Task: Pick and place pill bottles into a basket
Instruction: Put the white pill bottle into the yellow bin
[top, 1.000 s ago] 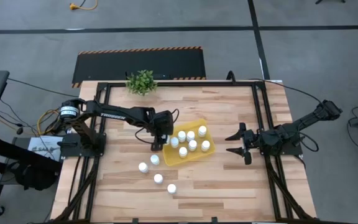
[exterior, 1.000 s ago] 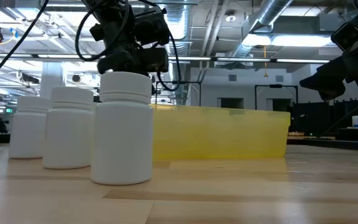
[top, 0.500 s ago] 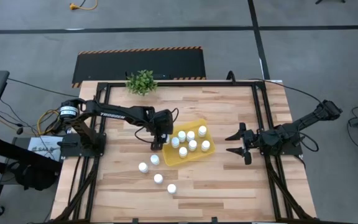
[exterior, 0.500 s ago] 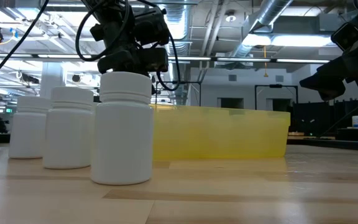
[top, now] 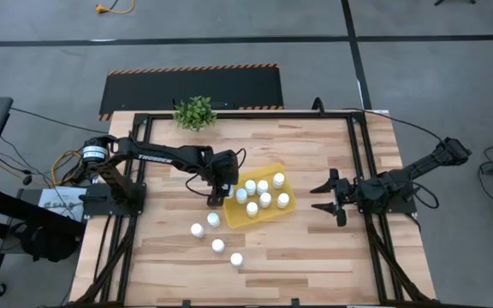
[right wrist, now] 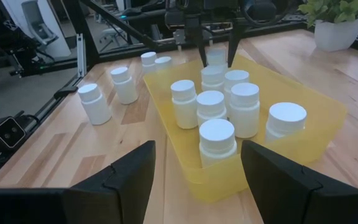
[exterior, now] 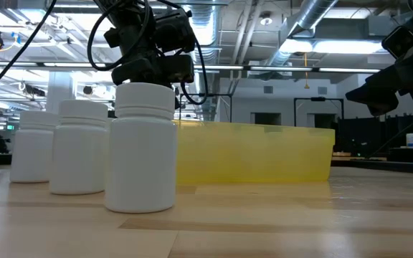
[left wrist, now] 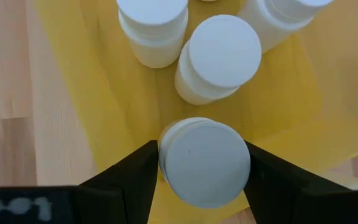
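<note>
Light wooden table (top: 315, 248): carries the shallow bright yellow plastic basket (top: 274, 215), seven small white capped pill bottles inside, four standing outside on the wood (top: 217, 245). Left gripper (left wrist: 201, 186): over the basket's left end, fingers clamped on one white bottle (left wrist: 204, 163). Step judged: placement. Next move calls for lowering, then release. Right gripper (top: 329, 197): idle at right, fingers spread, empty.

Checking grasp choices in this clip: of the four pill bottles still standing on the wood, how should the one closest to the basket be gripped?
Judging by its pose, that pill bottle stands upright beside the basket. Come straight down and close the claw across the round body just under the cap, fingers set along the basket wall rather than toward it. The left claw already holds a bottle over the basket; the right claw waits open.
</note>
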You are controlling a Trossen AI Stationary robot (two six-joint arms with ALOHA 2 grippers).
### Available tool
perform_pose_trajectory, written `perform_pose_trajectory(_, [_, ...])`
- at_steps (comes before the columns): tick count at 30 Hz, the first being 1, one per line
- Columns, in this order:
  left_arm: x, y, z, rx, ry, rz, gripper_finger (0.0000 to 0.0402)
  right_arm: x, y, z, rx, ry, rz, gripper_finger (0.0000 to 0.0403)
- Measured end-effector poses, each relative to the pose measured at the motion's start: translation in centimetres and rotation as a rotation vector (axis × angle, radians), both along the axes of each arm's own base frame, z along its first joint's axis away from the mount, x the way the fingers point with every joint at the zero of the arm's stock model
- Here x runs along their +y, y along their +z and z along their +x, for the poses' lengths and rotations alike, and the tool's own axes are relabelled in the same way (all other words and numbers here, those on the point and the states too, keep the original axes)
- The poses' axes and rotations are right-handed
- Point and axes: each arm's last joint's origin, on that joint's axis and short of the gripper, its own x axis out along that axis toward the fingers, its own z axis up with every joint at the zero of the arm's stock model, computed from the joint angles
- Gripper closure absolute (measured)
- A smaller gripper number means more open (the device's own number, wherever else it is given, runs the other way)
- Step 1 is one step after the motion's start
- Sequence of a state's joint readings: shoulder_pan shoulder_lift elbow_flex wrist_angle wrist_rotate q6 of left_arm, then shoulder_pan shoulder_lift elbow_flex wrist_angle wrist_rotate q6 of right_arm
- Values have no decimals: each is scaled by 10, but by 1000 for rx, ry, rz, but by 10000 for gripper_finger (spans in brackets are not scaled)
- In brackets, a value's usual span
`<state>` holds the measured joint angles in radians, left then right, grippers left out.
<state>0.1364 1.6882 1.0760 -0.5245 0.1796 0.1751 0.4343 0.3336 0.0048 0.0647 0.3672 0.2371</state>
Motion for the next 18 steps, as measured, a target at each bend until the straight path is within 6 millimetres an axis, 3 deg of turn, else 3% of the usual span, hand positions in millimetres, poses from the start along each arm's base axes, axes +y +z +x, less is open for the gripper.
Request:
perform_pose_trajectory(12, [0, 0, 0, -4, -25, -2, 201, 0, 0, 0, -1, 0, 0, 173])
perform_pose_trajectory(18, [0, 0, 0, -10, -48, 4, 161, 0, 0, 0, 0, 0, 0, 173])
